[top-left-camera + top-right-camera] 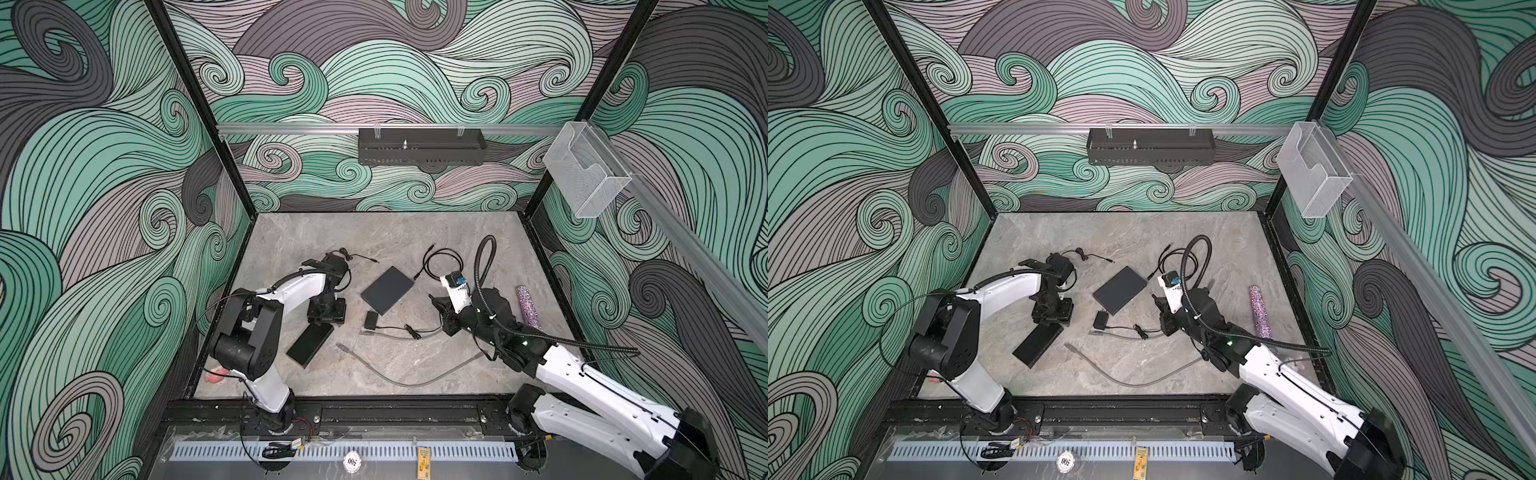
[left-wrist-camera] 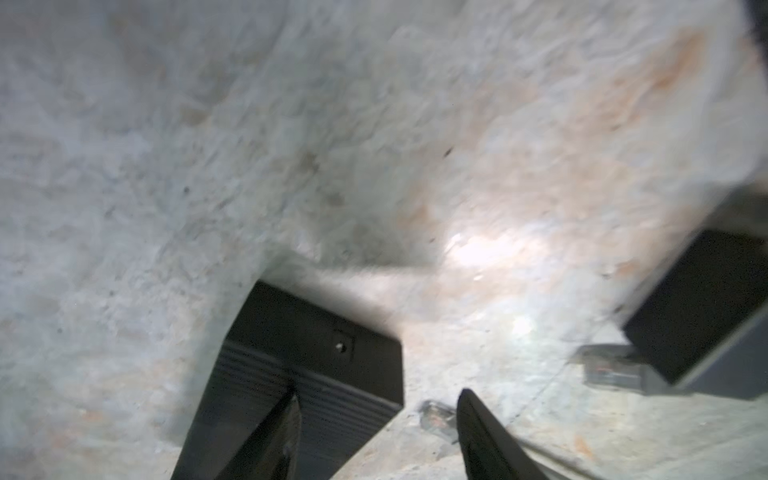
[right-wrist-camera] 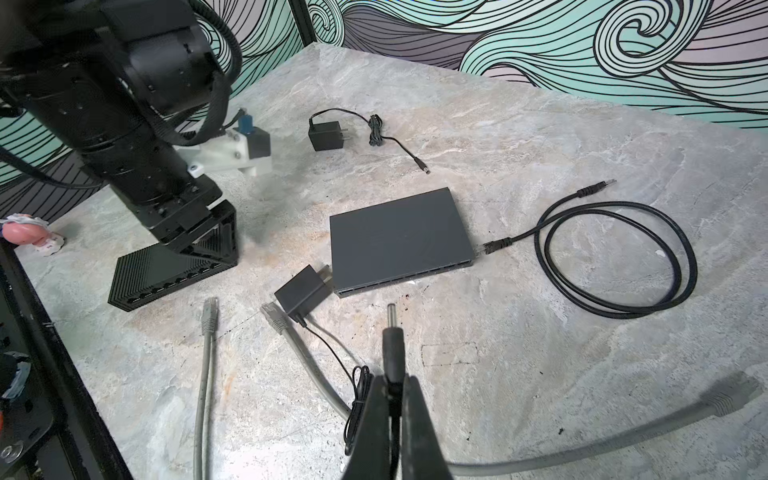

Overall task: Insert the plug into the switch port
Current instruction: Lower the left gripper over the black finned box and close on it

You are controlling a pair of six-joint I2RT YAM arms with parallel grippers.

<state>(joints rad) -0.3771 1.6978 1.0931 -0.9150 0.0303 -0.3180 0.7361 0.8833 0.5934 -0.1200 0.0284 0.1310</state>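
The switch is a narrow black ribbed box lying on the stone table. A small round port shows in its end face, and a row of sockets lines its long side. My left gripper hangs open over the box's far end, with one finger above the ribbed top and the other beside the box. My right gripper is shut on the black barrel plug, held above the table with its metal tip pointing toward the flat grey box.
A flat dark-grey box lies mid-table with a black adapter at its corner. Grey network cables trail along the front. There are also a looped black cable, a second adapter and a glittery cylinder.
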